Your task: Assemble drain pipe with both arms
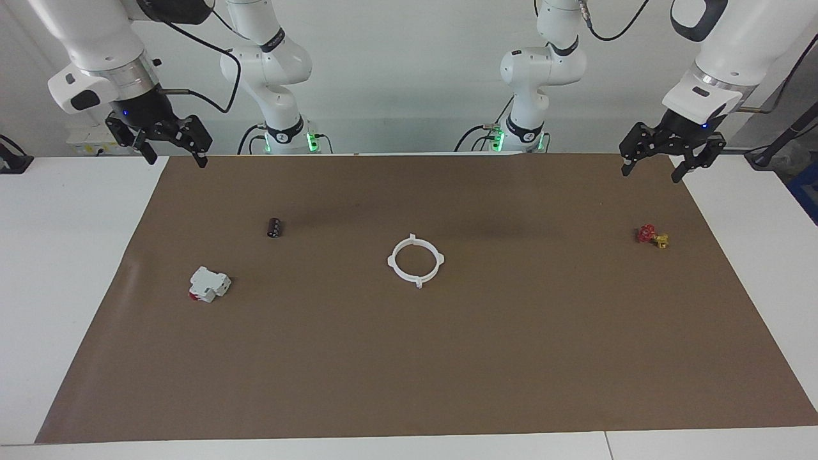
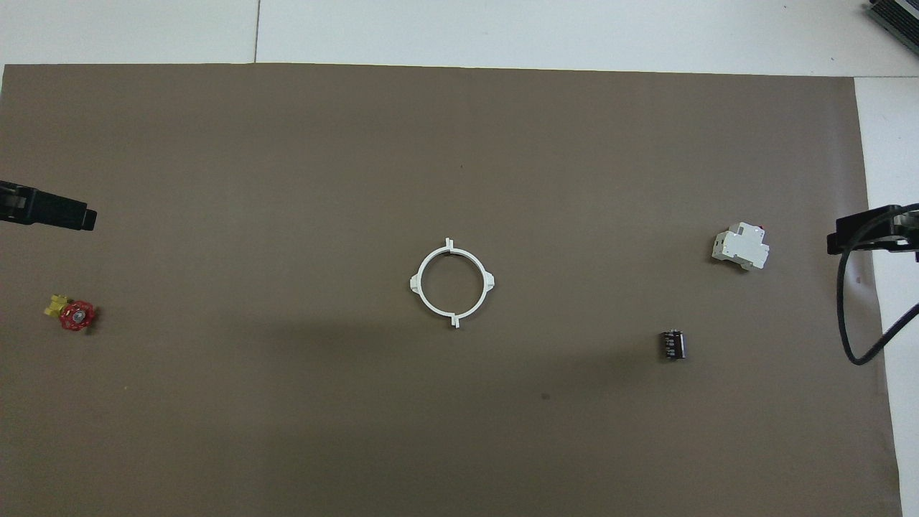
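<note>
We begin at the right arm's end of the desk (image 1: 77, 268), where the right claw (image 1: 172, 153) hangs in the air over the middle of the brown mat's right edge, its fingers spread apart and holding nothing. Below that claw on the mat lie the small black cylinder (image 1: 275, 227) and, farther from the robots than the cylinder, the white blocky part with a red end (image 1: 208, 284); neither touches the claw.

In the middle of the mat, well apart from both claws and about midway between them, we see the drain pipe (image 1: 415, 260): its two white half-rings lie closed into one ring with four outward tabs, flat on the mat, with nothing touching it.

Toward the left arm's end we find the left claw (image 1: 671, 156), raised near the middle of the mat's left edge, its fingers likewise parted and empty. The small red and yellow valve (image 1: 652, 236) lies on the mat near that claw, nearer the robots than the spot beneath it, untouched.
</note>
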### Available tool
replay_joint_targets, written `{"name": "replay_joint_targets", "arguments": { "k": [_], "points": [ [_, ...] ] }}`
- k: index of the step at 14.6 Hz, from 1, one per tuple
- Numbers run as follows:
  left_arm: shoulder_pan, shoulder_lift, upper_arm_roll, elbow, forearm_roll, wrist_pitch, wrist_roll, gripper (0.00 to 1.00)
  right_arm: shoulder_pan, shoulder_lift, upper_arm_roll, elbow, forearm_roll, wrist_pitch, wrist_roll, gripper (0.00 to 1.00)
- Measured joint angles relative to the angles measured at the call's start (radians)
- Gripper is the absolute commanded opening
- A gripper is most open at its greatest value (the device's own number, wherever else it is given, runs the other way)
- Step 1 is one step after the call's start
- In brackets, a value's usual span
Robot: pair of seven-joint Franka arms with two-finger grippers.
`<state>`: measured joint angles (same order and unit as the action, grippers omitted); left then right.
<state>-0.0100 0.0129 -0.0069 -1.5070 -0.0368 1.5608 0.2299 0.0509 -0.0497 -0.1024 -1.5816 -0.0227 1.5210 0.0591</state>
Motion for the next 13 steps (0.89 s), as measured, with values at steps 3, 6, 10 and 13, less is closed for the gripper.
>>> {"name": "replay_joint_targets", "arguments": {
  "k": [3,6,10,13],
  "points": [
    [0.0,0.006,0.0,0.038,0.0,-0.07,-0.014,1.0,0.0,0.0,0.0,0.0,0.0,0.0,0.0,1.0],
    [0.0,0.001,-0.001,0.035,0.0,-0.104,-0.042,1.0,0.0,0.0,0.0,0.0,0.0,0.0,0.0,1.0],
    [0.0,0.0,-0.001,0.028,0.0,-0.11,-0.08,1.0,0.0,0.0,0.0,0.0,0.0,0.0,0.0,1.0],
    [0.0,0.0,-0.002,0.028,0.0,-0.109,-0.086,1.0,0.0,0.0,0.0,0.0,0.0,0.0,0.0,1.0]
  ]
}}
